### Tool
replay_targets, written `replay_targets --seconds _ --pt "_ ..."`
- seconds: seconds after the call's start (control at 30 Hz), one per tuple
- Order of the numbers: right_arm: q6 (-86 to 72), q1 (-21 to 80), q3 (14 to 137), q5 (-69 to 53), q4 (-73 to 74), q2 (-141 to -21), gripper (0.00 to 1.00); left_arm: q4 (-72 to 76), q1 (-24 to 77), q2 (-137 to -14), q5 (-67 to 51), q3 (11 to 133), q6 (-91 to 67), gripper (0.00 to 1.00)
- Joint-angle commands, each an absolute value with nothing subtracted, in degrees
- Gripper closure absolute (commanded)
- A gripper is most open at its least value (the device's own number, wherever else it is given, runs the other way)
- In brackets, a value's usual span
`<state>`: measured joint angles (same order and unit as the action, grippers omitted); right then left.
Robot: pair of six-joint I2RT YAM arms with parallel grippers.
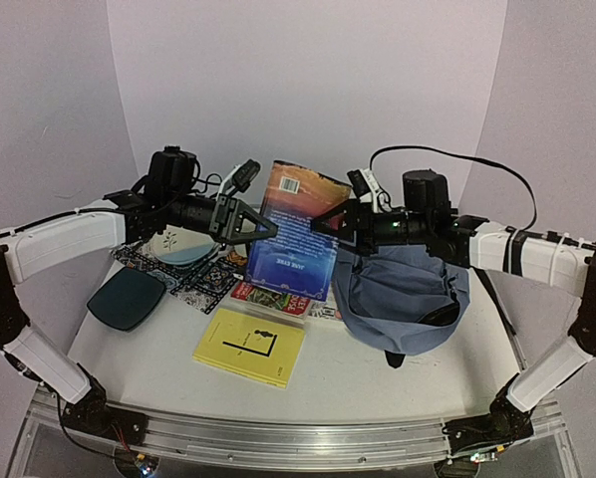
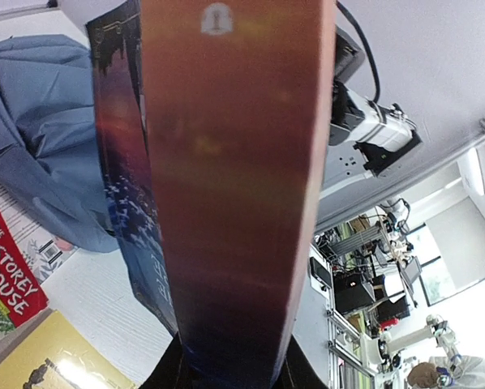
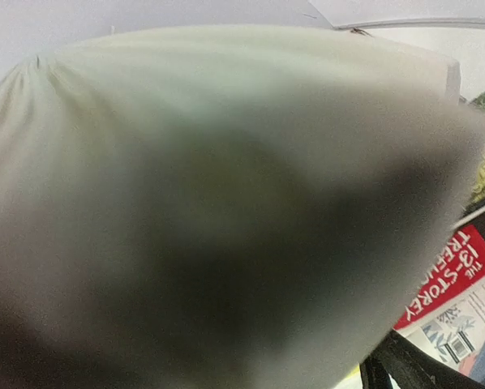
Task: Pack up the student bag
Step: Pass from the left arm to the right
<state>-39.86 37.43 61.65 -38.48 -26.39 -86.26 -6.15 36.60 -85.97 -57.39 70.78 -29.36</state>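
Left pincer (image 1: pixel 270 229) grasps upright Jane Eyre book (image 1: pixel 293 254) by its spine. Right pincer (image 1: pixel 318 223) is released, straddling its page edge. Student bag (image 1: pixel 403 284) lies beneath.

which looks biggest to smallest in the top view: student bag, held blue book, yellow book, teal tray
1. student bag and blue book: they look about alike, and the book is held up nearer the camera, so they are left unranked
2. yellow book
3. teal tray

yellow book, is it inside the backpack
No, the yellow book lies flat on the table, left of the backpack.
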Motion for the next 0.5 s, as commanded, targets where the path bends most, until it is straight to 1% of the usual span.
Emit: replay_targets --seconds 0.0,0.13,0.23,0.33,0.47 --pt "-42.75 37.18 64.77 -45.1 -35.69 -87.34 0.02 2.58 36.74 -80.04 -64.82 76.69 -25.31 1.0" --pt "-46.31 37.18 65.35 -48.08 -41.9 -88.09 0.04 2.58 36.74 -79.68 -63.66 75.41 -24.48 1.0" --pt "-49.68 37.18 65.67 -49.8 -46.98 -88.16 0.09 2.63 36.74 -80.5 -62.72 74.16 -24.26 1.0" --pt "-50.42 37.2 66.32 -50.97 -48.26 -87.84 0.14 2.04 36.53 -81.08 -60.22 72.83 -23.24 1.0" --pt "-50.48 37.18 66.47 -51.65 -48.65 -86.88 0.18 -2.02 35.4 -81.84 -54.73 71.5 -20.89 1.0"
